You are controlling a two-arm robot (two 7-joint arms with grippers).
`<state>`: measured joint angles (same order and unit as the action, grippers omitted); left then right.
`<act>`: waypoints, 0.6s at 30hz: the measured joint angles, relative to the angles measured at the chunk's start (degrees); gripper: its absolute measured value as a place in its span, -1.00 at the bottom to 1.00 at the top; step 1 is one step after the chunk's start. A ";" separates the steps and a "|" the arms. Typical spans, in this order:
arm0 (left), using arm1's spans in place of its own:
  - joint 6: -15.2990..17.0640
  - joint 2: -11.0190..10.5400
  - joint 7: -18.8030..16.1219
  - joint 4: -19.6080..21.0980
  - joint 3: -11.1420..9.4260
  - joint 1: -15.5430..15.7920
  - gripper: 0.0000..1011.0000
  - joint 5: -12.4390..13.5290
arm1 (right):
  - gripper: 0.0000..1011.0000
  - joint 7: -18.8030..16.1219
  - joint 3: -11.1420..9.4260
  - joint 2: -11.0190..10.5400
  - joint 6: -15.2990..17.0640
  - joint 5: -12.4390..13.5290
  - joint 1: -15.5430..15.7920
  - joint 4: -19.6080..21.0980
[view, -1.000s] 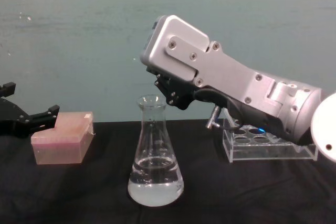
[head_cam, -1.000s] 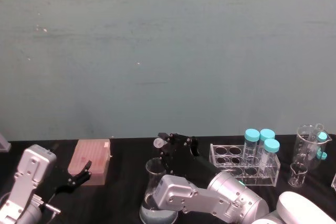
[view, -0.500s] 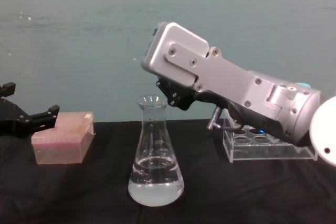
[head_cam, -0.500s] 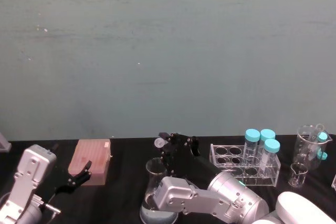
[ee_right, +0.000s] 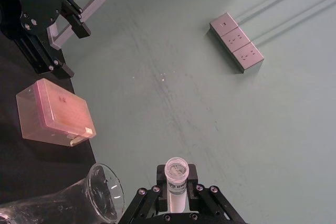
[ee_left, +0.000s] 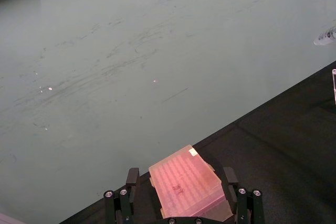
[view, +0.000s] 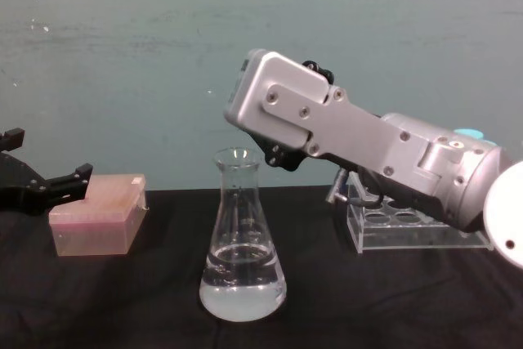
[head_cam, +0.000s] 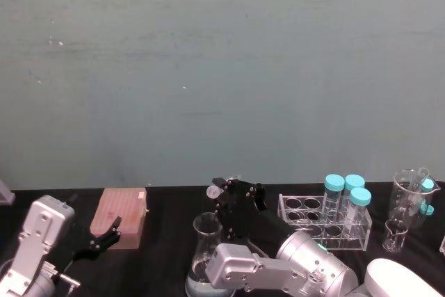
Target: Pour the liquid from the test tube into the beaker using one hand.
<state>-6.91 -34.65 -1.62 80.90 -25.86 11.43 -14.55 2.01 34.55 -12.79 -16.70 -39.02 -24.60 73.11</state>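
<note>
Test tube (ee_right: pixel 176 181) is clenched between the fingers of my right gripper (ee_right: pixel 176 171), held just above and to the right of the conical flask (view: pixel 242 239). Its open rim points up and away, higher than the flask's lip and not over the mouth. Clear liquid (view: pixel 242 298) fills the flask's wide base. I cannot tell whether any is left in the tube, and nothing is streaming.

My left gripper (head_cam: pixel 104 233) is parked well to the flask's left, fingers spread, just beside the pink pipette-tip box (view: pixel 96 214).

I judge this to be the pouring step, with the tube tipped up. If liquid remains, my wrist must roll the rim down over the flask's mouth. If not, the tube goes to the acrylic rack (view: pixel 417 230) to the flask's right.
</note>
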 joint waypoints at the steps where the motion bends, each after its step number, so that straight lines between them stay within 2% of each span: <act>1: 0.00 0.00 0.00 0.00 0.00 0.00 0.98 0.00 | -0.59 0.16 0.05 -0.03 -0.16 -0.12 -0.02 -0.11; 18: 0.00 0.00 0.00 0.00 0.00 0.00 0.98 0.00 | -0.59 3.17 0.89 -0.47 -1.94 -2.55 -0.52 -1.27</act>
<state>-6.91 -34.65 -1.62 80.90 -25.86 11.43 -14.55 5.18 35.44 -13.27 -18.64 -41.57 -25.12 71.84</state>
